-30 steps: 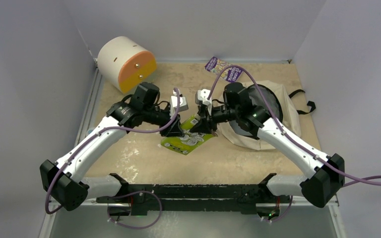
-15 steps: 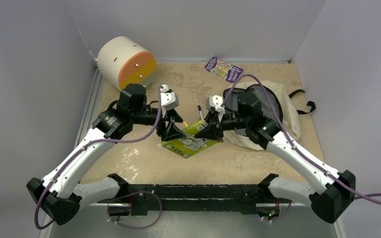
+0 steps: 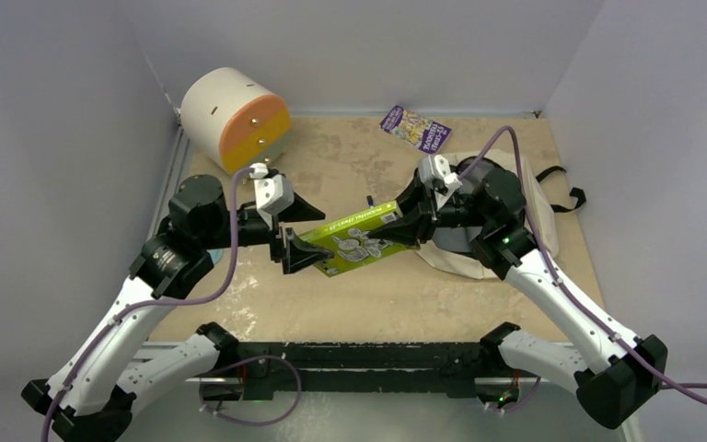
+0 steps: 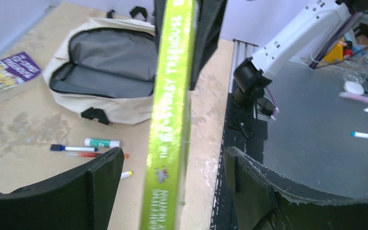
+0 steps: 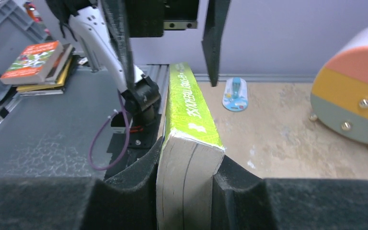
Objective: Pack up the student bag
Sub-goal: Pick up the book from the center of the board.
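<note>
A lime-green book [image 3: 359,235] is held off the table on edge, spine up, left of the student bag [image 3: 538,198]. My right gripper [image 3: 411,221] is shut on the book's right end; the page block [image 5: 189,158] is pinched between both pads. My left gripper [image 3: 306,238] stands open around the book's left end. In the left wrist view the spine [image 4: 170,120] passes between its fingers [image 4: 103,177] with a gap on each side. The beige bag [image 4: 120,112] lies unzipped behind the right arm, its grey lining showing.
A cream drawer drum with an orange front [image 3: 235,115] stands at the back left. A purple book [image 3: 414,127] lies at the back. A glue stick [image 4: 102,142] and pens [image 4: 72,148] lie left of the bag. A small blue item [image 5: 235,93] lies by the left rail.
My left gripper has opened and let go of the green book. My right gripper has lifted the book higher.
</note>
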